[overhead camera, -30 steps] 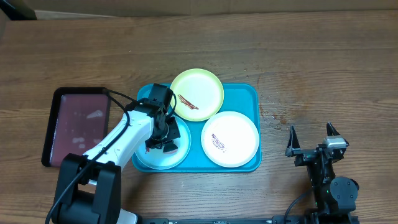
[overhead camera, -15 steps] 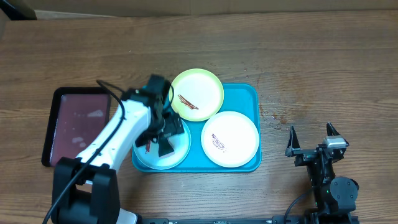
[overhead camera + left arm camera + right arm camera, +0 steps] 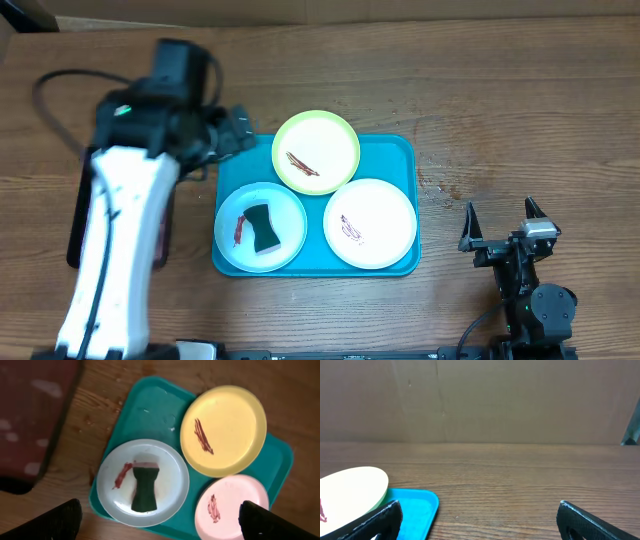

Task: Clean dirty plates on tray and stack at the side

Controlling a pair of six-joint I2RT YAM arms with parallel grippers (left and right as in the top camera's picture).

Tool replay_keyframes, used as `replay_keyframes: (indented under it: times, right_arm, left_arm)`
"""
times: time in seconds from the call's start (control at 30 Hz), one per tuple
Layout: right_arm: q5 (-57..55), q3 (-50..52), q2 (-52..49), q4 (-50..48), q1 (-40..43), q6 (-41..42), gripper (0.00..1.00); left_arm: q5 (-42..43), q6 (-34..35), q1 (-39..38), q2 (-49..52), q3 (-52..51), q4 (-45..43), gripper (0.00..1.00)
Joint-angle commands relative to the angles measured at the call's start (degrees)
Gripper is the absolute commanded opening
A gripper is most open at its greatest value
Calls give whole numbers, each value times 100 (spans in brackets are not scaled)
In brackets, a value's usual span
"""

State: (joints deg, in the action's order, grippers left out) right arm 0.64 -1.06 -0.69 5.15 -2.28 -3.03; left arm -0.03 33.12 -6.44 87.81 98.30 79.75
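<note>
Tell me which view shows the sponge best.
The left wrist view: the sponge lies large and unblocked on the blue plate, beside a red smear. The overhead view also shows it whole on that plate, but much smaller. The right wrist view does not show it at all.

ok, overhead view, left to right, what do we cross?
dark maroon tray → light blue plate carrying the sponge → lime green plate → white plate → right gripper, open
</note>
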Motion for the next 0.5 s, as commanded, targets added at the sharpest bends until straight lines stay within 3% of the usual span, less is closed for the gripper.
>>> replay_keyframes:
  times: [0.0, 0.23, 0.3, 0.47]
  right_arm:
    - [-17, 59, 42, -31, 11, -2, 100]
    - [-15, 59, 42, -52, 11, 0, 100]
    - [140, 59, 42, -498, 11, 7, 100]
    - [2841, 59, 42, -1808, 11, 796, 100]
  left_arm:
    - [-162, 341, 603, -361, 146, 129, 100]
    - [-149, 337, 1150, -264, -129, 435, 100]
    - [-144, 358, 1189, -216, -280, 341, 100]
    - [-120, 616, 1204, -85, -568, 289, 100]
